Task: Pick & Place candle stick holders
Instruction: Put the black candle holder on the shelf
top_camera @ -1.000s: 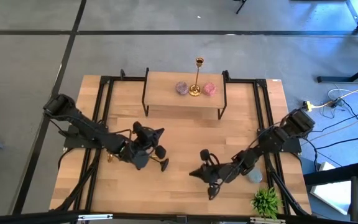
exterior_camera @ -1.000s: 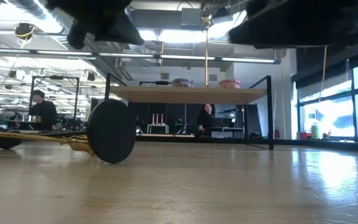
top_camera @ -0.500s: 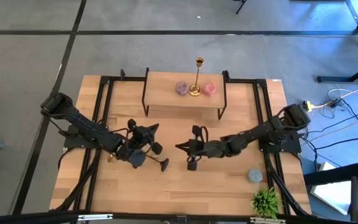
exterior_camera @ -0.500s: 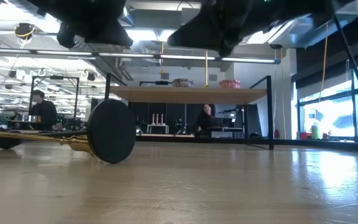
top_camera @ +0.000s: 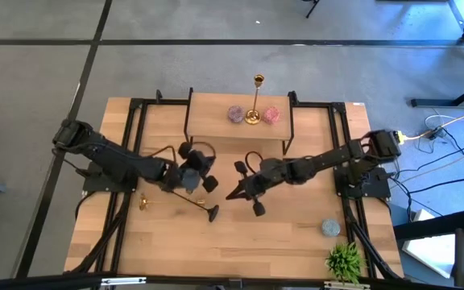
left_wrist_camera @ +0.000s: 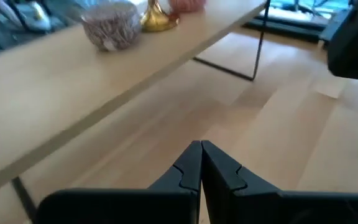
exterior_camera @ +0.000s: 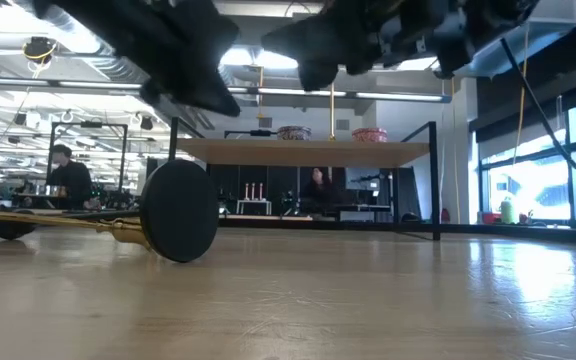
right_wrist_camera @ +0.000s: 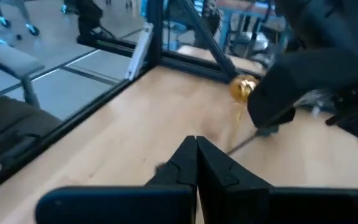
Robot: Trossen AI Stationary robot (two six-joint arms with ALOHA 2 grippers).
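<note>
My light wooden table (top_camera: pixel 296 234) fills the middle of the high view, framed by black metal rails, and at its far edge stands a raised wooden shelf on thin black legs (top_camera: pixel 216 129).

My left arm reaches in from its side, and my left gripper (top_camera: pixel 202 167) hangs above the table's middle, just in front of the shelf. Its two dark fingers (left_wrist_camera: pixel 191 167) are pressed tip to tip with nothing between them. My right gripper (top_camera: pixel 237 192) hangs close beside it, and its fingers (right_wrist_camera: pixel 188 155) are likewise together and empty.

A shiny gold candle stick holder with a thin stem and round base (top_camera: pixel 255 101) stands upright on the shelf, between a purplish round bowl (top_camera: pixel 235 113) and a pink round bowl (top_camera: pixel 271 115).

A second gold candle stick holder (top_camera: pixel 144 201) lies flat on the table under my left arm; in the low view its stem runs across to a flared gold collar (exterior_camera: pixel 118 231).

A black candle stick holder with a round base (top_camera: pixel 213 213) lies on the table just nearer than both grippers.

A small green leafy plant (top_camera: pixel 345 259) sits at the near right corner, with a small grey round object (top_camera: pixel 330 228) just beyond it.
</note>
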